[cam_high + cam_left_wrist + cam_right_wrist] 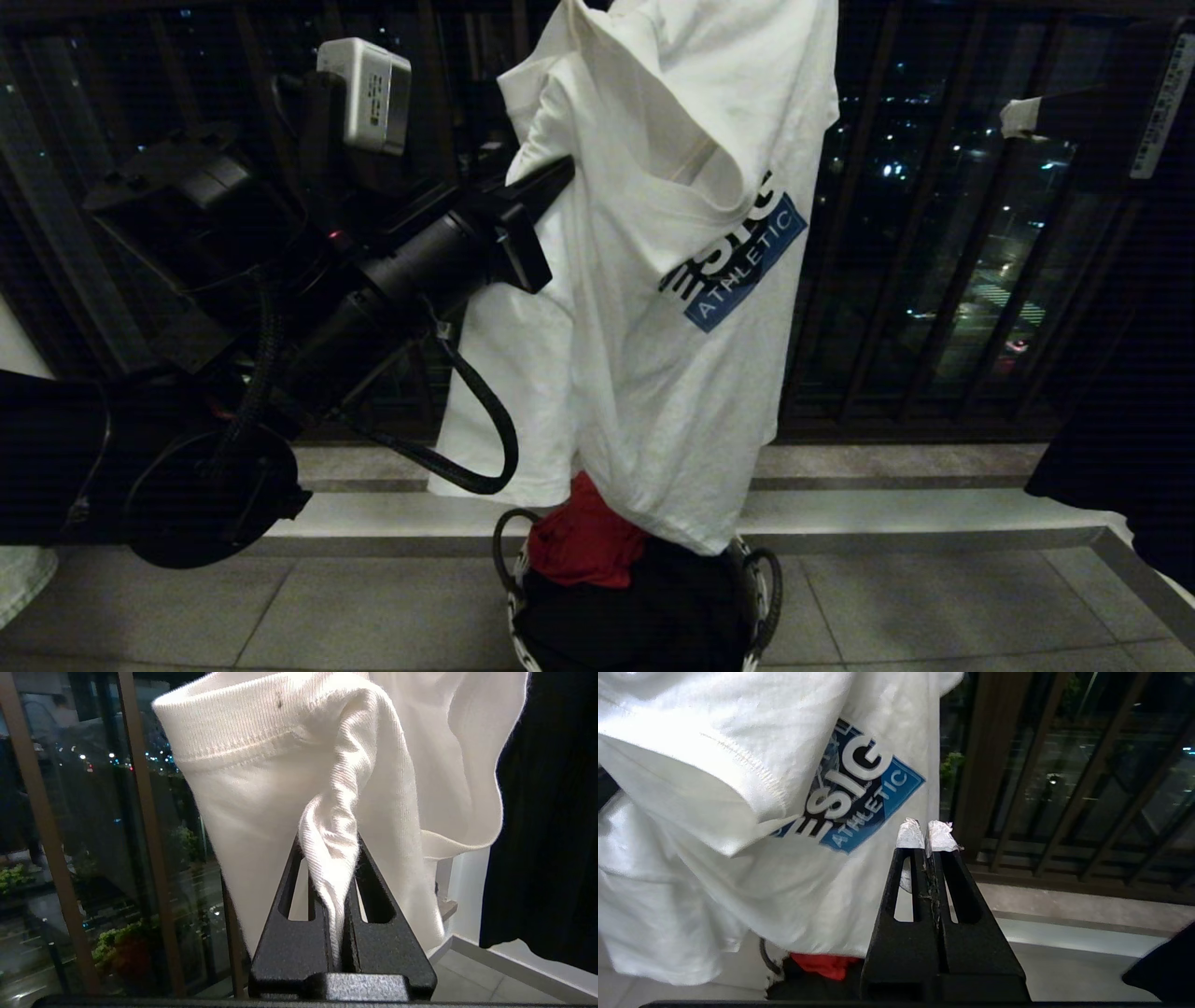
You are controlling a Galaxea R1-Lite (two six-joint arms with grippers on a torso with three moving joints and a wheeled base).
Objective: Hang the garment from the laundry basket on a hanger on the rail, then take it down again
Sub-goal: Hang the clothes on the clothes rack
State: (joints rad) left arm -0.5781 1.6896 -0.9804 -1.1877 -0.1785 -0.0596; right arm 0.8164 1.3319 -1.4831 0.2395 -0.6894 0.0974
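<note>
White cotton garment [653, 308] hanging above laundry basket [761, 597], pinched near collar by left gripper [340, 933]; right gripper [927, 835] pressed together on nothing, just beside print; best to reopen, take second hold by collar, keep cloth taut.

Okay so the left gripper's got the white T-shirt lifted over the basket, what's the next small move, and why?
Probably open the right gripper and bring it to the T-shirt to take a second hold. The left gripper pinches only one fold near the collar, so the shirt hangs bunched above the laundry basket, while the right gripper is shut on nothing, apart from the cloth.
</note>
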